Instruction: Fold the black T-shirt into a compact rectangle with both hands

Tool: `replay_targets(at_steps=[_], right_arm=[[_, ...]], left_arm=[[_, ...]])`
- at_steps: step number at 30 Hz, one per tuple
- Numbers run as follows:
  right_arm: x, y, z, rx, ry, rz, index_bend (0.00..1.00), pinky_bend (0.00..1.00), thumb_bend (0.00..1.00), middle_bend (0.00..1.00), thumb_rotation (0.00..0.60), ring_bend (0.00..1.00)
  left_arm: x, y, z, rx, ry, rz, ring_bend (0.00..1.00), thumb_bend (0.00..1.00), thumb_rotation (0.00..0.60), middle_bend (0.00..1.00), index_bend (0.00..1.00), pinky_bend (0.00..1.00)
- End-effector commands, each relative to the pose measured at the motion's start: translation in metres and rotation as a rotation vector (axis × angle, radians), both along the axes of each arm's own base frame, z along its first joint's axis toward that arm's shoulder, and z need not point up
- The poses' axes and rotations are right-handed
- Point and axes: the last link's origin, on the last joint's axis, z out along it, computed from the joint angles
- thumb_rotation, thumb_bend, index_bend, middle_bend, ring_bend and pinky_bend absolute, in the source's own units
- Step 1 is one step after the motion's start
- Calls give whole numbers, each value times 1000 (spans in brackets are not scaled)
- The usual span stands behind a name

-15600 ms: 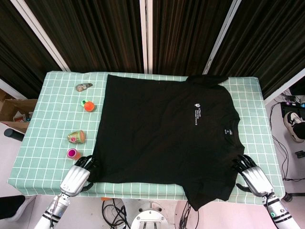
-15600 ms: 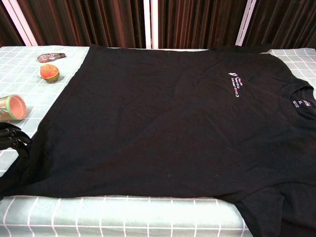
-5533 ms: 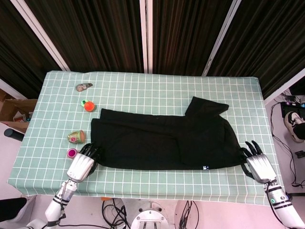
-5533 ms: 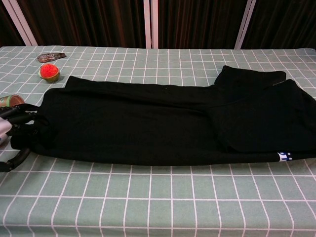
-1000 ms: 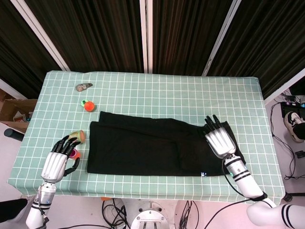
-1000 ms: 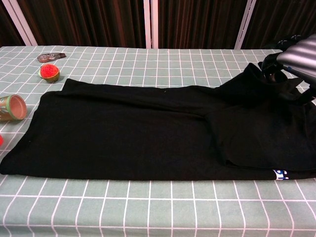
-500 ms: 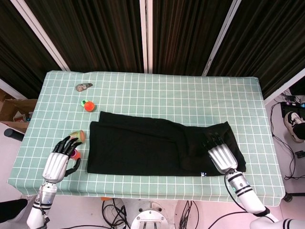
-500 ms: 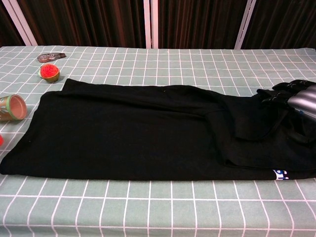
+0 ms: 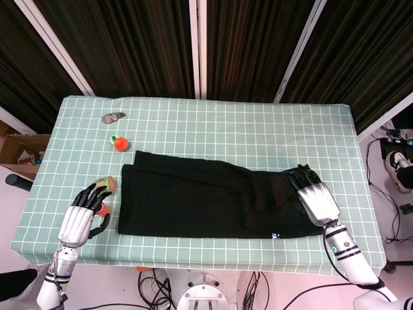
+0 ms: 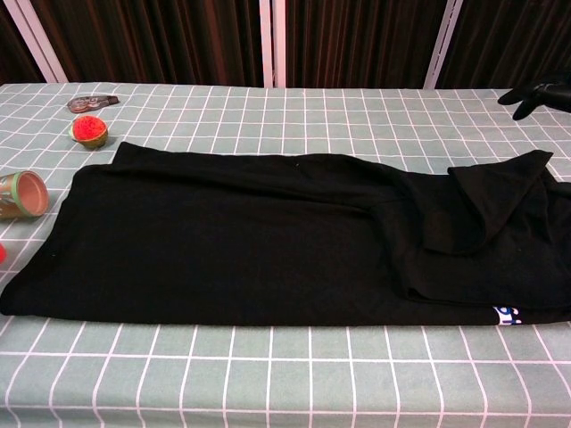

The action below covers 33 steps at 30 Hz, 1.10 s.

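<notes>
The black T-shirt lies on the green checked table as a long flat band. Its sleeve flap is turned inward over the right end, and a small blue label shows at the near right edge. My right hand hovers over the shirt's right end with fingers apart, holding nothing; in the chest view only its dark fingertips show, raised off the cloth. My left hand floats left of the shirt's left edge, fingers spread and empty, not touching the cloth.
Left of the shirt stand a tipped small cup, an orange ball and a grey object. A pink item peeks out beside my left hand. A cardboard box sits off the table's left side.
My right hand has let go of the sleeve, lifted and drawn right. The sleeve flap now lies folded inward on the shirt. The left hand has lifted and moved left.
</notes>
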Motion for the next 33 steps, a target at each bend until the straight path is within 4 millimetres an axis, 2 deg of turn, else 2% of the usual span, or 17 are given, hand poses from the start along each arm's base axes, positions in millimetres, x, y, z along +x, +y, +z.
replay_targets(at_steps=[1,7,14,25,29,33], right_arm=[[8,-35,-5,48,-22,-52,172,215,299,219,600,33],[14,-69,-32,154,20,-118,236,187,366,213,600,32],[11,-83,-48,192,50,-162,313,177,404,218,600,32],[5,-82,-52,189,11,-173,497,177,425,273,600,33],[1,-74,-44,170,-14,-162,565,177,436,302,600,42],[-10,-56,-26,131,-42,-141,607,178,454,323,600,57]], left_arm=[[0,0,0,0,-1,3,82,418,523,145,208,192],[-3,-3,0,-5,3,15,74,418,523,137,208,191],[-5,-4,2,0,0,26,74,419,524,136,208,191],[-5,-3,1,1,-1,26,74,418,526,133,208,191],[-5,-4,2,3,-1,26,73,419,522,132,208,191],[-6,-5,2,4,-3,28,74,419,523,132,208,191]])
